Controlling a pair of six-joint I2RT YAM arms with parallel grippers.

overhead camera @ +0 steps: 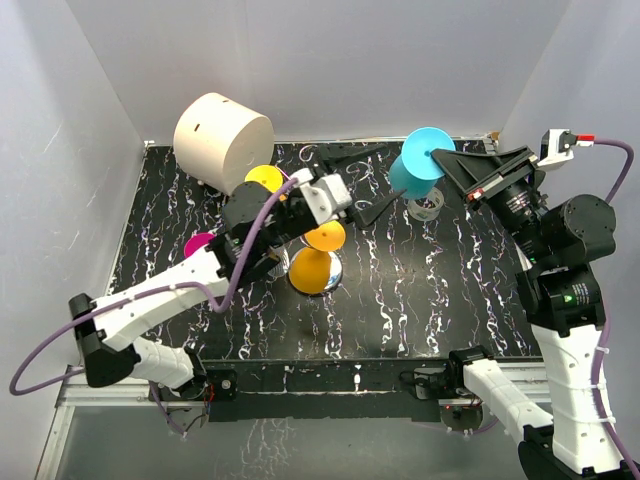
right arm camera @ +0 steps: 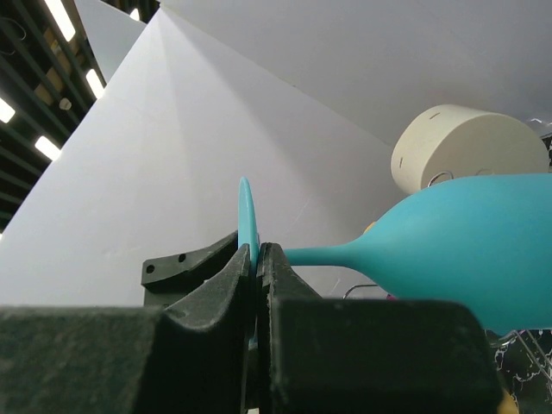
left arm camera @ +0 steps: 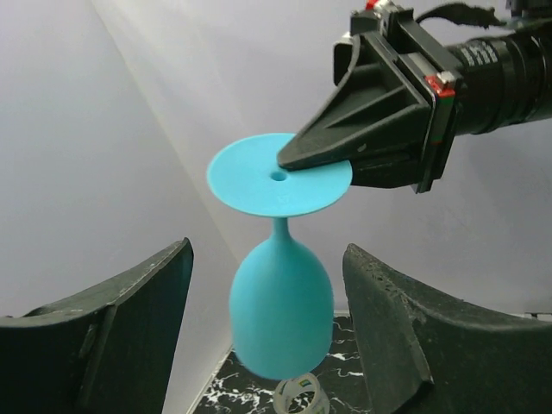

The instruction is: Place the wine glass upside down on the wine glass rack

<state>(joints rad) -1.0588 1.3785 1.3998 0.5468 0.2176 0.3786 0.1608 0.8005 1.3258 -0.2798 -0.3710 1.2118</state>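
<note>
Right end effector (left arm camera: 291,160) on wine glass (left arm camera: 282,310) foot

The teal wine glass (overhead camera: 415,170) hangs inverted, foot uppermost, above the bench (overhead camera: 440,300) near its far-right corner. The silver wire wine glass rack (overhead camera: 337,270) stands upright left of centre.

Finding no legible text, brand, number or sign in any of the three views. Noting small grey markings (left arm camera: 299,384) on the clear container (left arm camera: 300,398) beneath the wine glass (left arm camera: 281,310); print too small to read. Noting a green mark (overhead camera: 573,295) on the right arm's black link in the top view; also not resolving into characters.
</note>
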